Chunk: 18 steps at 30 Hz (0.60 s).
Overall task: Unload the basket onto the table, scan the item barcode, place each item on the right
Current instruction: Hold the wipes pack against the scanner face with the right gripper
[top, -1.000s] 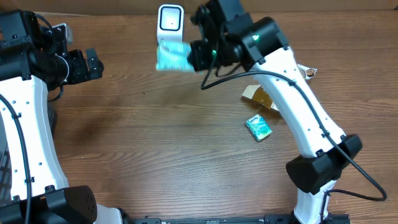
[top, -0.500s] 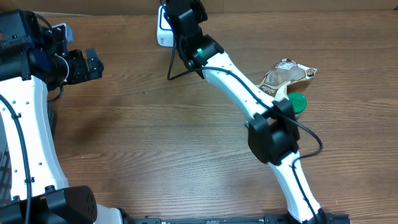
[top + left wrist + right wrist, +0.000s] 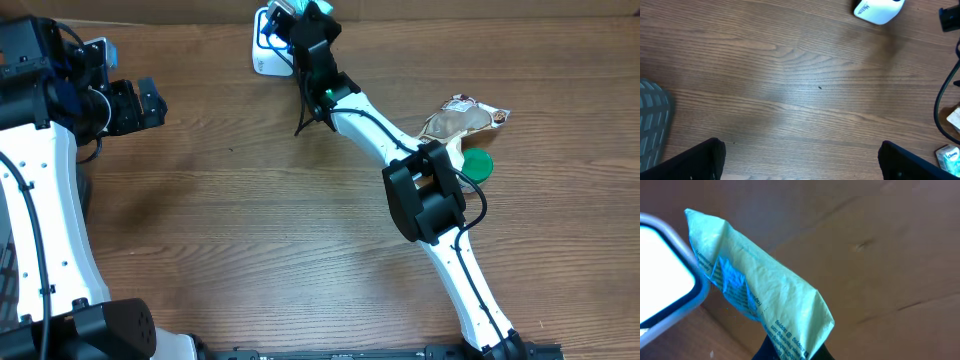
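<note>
Clamping pale-green packet (image 3: 765, 300) beside scanner (image 3: 665, 280), right pincer (image 3: 790, 352); packet print illegible.

We see that the right tool (image 3: 298, 15) has swung down and back since a second ago. It has carried the pack (image 3: 283, 8) from the scanner's (image 3: 266, 52) lower face to its top edge. The arm (image 3: 370, 125) now stretches out, uncovering the bag (image 3: 460, 118) and lid (image 3: 478, 163).
</note>
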Motion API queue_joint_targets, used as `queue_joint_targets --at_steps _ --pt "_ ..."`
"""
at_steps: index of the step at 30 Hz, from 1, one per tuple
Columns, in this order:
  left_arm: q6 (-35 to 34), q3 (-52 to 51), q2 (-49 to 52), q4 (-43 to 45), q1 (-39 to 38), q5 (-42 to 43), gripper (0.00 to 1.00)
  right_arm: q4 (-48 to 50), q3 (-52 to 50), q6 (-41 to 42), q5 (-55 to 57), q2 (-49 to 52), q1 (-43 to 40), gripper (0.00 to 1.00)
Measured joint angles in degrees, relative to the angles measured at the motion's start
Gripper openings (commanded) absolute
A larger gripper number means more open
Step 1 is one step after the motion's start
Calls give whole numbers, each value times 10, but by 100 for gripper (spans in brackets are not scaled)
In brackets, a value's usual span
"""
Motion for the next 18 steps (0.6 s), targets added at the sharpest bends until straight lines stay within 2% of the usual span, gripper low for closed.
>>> queue_joint_targets --at_steps 18 --pt "0 0 0 0 0 0 99 23 0 -82 14 0 11 5"
